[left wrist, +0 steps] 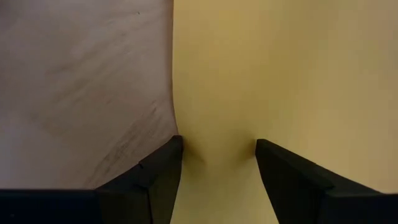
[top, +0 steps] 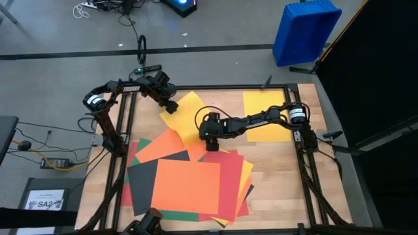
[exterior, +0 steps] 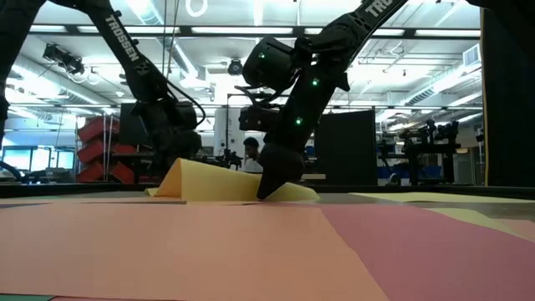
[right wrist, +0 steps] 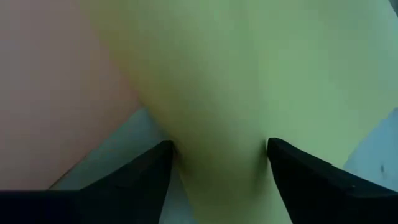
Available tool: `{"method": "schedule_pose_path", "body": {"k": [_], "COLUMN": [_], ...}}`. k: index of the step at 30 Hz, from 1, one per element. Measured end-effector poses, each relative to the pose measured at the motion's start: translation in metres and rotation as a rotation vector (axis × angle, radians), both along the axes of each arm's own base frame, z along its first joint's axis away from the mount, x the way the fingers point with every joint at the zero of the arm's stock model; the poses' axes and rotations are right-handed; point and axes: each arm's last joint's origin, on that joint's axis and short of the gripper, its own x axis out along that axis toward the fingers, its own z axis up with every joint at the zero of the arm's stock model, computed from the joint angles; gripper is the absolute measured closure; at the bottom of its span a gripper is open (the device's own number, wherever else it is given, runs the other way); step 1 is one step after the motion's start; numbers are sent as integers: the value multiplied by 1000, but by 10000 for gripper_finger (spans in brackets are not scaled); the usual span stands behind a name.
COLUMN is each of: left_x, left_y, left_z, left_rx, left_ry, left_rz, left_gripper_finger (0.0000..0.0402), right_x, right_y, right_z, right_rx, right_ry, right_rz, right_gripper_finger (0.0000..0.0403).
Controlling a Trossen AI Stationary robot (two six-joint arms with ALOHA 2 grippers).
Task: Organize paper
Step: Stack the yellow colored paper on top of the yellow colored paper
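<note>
A yellow sheet of paper (top: pixel 185 116) lies askew in the middle of the table. In the low view its left part (exterior: pixel 196 177) curls up off the table. My left gripper (top: pixel 172 106) is at the sheet's far-left corner and my right gripper (top: pixel 210 143) at its near-right corner. Each wrist view shows yellow paper filling the gap between that gripper's two fingers. A loose pile of orange, black, red, green and yellow sheets (top: pixel 186 186) lies flat toward the near edge. My left gripper (left wrist: pixel 217 146) has the yellow sheet's far-left corner region (left wrist: pixel 214 134) between its two fingers, and the paper dimples at both. It slants down from the far left. That corner is raised off the table and the sheet slopes down from it. My right gripper (right wrist: pixel 219 146) has the sheet's near-right corner (right wrist: pixel 217 130) between its fingers, the paper narrowing into the gap. It slants down from the right. In the low view its fingertips (exterior: pixel 272 191) stand at table height, with the paper bulging a little beside them.
A second yellow sheet (top: pixel 264 114) lies flat at the far right. A dark frame rail (top: pixel 307 163) runs along the table's sides. Off the table are a white printed sheet (top: pixel 47 199) at the near left and a blue bin (top: pixel 305 29) beyond the far edge.
</note>
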Motion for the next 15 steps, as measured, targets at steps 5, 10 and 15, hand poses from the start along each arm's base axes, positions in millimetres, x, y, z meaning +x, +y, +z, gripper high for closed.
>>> {"method": "schedule_pose_path", "body": {"k": [5,10,15], "left_x": [-1,-2,-1], "left_y": [-3,-9,-12], "left_z": [4,9,13], "left_rx": [-12,-52,-105], "left_ry": [-26,-47,-145], "left_rz": [-25,-42,-97], "left_gripper_finger": [212,212,212], "right_x": [0,-2,-4], "right_y": [1,1,2], "right_z": [0,-1,-1], "right_rx": [3,7,10], "right_ry": [4,34,54], "right_rz": [6,4,5], "right_gripper_finger": [158,163,160]}}
